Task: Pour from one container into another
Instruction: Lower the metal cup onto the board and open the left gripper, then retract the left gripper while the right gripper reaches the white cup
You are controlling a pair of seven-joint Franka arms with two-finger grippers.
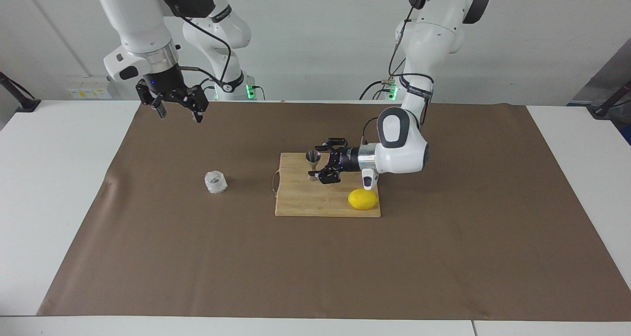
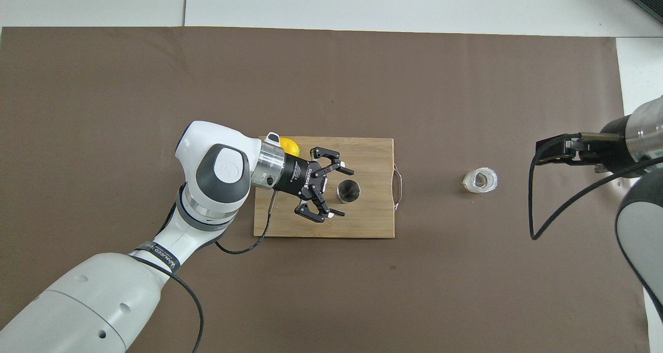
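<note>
On the wooden cutting board (image 1: pixel 305 203), the shiny steel hourglass jigger (image 1: pixel 312 163) is being left standing beside the wide-open left gripper (image 1: pixel 326 167). Next, the crinkly whitish cup (image 1: pixel 216 182) is likely to be grasped by the waiting right gripper (image 1: pixel 178 111), spread wide.

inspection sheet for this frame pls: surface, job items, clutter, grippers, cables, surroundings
Surface: brown mat over a white table.
Job's things: steel jigger upright on the wooden cutting board; crinkly whitish cup on the mat, toward the right arm's end.
Clutter: lemon on the board, farther from the robots than the jigger.
Grippers: left gripper open, low over the board beside the jigger, not gripping it; right gripper open, raised over the mat's edge, waiting.
Cables: black cable loops at the right wrist and at the left.
Surroundings: white wall.
</note>
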